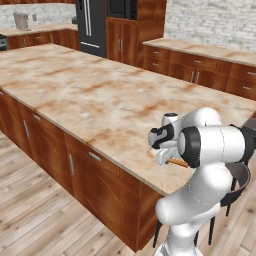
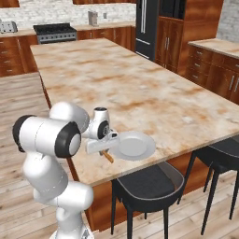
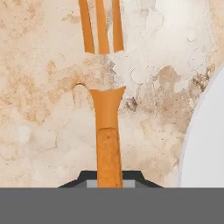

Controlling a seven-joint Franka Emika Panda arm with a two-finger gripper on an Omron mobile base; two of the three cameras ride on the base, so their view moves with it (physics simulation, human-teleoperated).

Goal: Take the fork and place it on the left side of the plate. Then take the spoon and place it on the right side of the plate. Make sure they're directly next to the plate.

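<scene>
Though hand-view-close, fork [image 3: 107,144] beside plate [image 3: 205,144]

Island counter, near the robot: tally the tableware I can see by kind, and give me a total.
Forks: 1, the orange fork, its handle between the fingers of the shut claw.
Plates: 1, the pale plate, beside the fork.
Spoons: 0 in sight in these views.
Total: 2
</scene>
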